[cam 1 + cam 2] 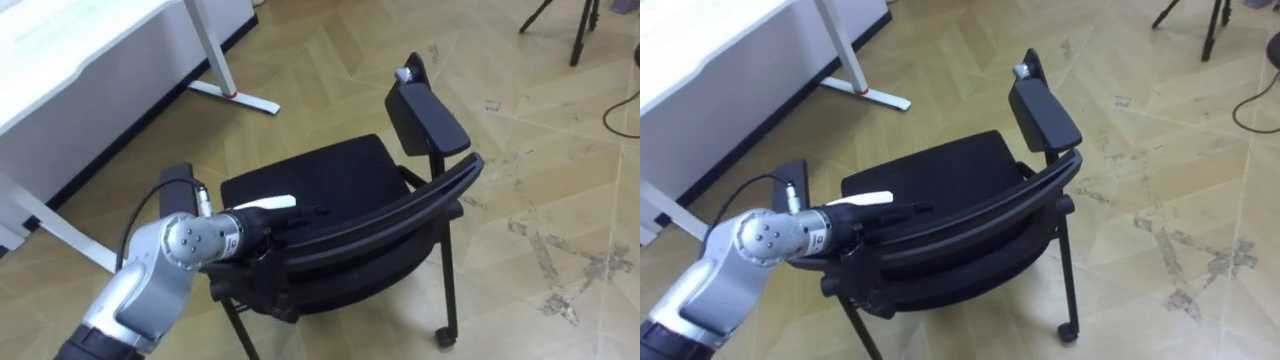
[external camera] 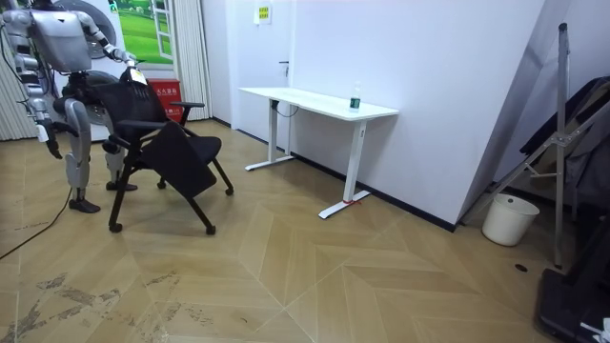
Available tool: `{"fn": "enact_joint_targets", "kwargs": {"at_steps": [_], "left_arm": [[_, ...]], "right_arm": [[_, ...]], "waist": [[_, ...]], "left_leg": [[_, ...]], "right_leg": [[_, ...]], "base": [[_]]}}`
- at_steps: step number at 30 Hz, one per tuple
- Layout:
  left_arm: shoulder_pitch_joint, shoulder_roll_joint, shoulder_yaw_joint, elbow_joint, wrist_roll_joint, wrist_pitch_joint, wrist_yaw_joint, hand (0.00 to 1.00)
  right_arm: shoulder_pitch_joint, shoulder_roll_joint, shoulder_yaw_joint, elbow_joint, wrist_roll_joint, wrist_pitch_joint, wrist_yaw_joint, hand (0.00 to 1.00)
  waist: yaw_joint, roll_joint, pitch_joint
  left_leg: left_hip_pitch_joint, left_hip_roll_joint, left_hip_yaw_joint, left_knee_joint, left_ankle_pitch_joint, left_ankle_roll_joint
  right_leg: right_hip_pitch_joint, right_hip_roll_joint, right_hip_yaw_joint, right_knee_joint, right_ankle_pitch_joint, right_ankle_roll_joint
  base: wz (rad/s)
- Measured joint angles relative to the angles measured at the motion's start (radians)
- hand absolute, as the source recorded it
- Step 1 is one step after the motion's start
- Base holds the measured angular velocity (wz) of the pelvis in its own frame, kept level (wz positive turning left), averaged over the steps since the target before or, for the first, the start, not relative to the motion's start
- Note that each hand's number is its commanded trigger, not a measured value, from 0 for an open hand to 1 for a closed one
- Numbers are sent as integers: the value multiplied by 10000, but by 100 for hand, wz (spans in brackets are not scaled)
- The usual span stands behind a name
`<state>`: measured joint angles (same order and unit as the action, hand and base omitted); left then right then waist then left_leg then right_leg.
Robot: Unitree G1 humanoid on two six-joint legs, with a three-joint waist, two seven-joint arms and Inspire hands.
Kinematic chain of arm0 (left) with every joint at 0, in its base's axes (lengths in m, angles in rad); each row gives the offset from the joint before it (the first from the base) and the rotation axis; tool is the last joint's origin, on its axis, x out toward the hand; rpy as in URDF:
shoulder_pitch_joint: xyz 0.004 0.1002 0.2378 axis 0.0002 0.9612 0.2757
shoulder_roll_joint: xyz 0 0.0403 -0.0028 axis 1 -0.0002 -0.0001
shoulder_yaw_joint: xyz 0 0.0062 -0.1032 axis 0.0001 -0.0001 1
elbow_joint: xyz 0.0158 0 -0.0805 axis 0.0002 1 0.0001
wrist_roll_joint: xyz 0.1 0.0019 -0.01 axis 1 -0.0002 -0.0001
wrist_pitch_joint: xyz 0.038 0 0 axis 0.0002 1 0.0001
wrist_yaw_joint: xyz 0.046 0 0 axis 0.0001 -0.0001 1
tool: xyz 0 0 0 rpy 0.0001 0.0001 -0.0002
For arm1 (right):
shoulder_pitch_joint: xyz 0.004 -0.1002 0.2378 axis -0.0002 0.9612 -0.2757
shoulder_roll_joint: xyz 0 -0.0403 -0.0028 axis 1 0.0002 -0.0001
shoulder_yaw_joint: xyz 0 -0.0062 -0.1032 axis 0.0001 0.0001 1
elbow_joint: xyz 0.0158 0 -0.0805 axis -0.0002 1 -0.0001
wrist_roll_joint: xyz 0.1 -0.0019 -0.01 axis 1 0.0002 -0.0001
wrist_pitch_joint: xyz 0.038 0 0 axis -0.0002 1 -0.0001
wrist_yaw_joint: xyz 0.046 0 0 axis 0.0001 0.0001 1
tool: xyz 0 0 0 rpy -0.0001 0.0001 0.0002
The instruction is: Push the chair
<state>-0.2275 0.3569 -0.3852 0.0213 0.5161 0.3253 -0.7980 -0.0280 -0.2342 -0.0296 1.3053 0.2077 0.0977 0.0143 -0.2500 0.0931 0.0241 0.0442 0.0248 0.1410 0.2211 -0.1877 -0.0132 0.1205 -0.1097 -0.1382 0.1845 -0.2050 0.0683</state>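
1. The black chair (image 1: 330,180) stands on the wooden floor (image 2: 334,276) directly in front of the robot. Its seat faces away from the robot, and its curved backrest (image 1: 400,215) is the part nearest to it.
2. One padded armrest (image 1: 430,118) stands up on the chair's right side. A small castor (image 1: 443,338) shows under the rear leg on that same side.
3. The robot's left hand (image 1: 268,218) lies on the top rim of the backrest, near its left end, with the silver forearm reaching in from the lower left. The dark fingers merge with the dark chair, so I cannot tell whether they curl round the rim or just rest against it.
4. In the room view the robot stands upright behind the chair at the room view's left. Its right hand (image 2: 52,146) hangs at its side, apart from the chair, and is too small for me to read its fingers.
5. A white desk (image 2: 315,100) stands against the wall, off to the robot's left, and a small bottle (image 2: 355,95) sits on it.
6. Well apart from all this, a white bucket (image 2: 502,219) sits on the floor by the wall at the room view's right.
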Motion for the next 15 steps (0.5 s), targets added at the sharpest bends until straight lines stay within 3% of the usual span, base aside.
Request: {"fn": "enact_joint_targets", "kwargs": {"at_steps": [1, 4, 9, 15], "left_arm": [[-18, 14, 7, 8, 2, 19, -75, 100], [-22, 48, -23, 4, 30, 30, -213, 100], [60, -12, -84, -97, 591, -23, 293, 100], [46, -39, -81, -206, 1238, 152, 466, 100]], "right_arm": [[-57, -13, -25, -1, -32, 41, 8, 0], [-110, -66, -23, -9, -81, 47, 35, 0], [-121, -60, -30, 11, 15, 59, 105, 0], [-117, -42, -144, 29, 50, 138, 128, 0]], "waist": [[-40, 58, 24], [-134, 170, -5], [-94, 166, -7], [-61, 176, -14]], "left_leg": [[1, 2, 0, 6, 0, 0], [14, 3, 0, 13, 0, 0], [3, 3, -8, 102, 1, 2], [-18, 32, 3, 144, -2, 7]], "right_leg": [[0, 3, 3, -1, 0, 0], [15, 5, 0, -6, 0, 0], [48, 2, 14, 11, -1, 1], [-23, 32, 85, 20, -4, 4]], "base": [[0], [0], [0], [-1]]}}
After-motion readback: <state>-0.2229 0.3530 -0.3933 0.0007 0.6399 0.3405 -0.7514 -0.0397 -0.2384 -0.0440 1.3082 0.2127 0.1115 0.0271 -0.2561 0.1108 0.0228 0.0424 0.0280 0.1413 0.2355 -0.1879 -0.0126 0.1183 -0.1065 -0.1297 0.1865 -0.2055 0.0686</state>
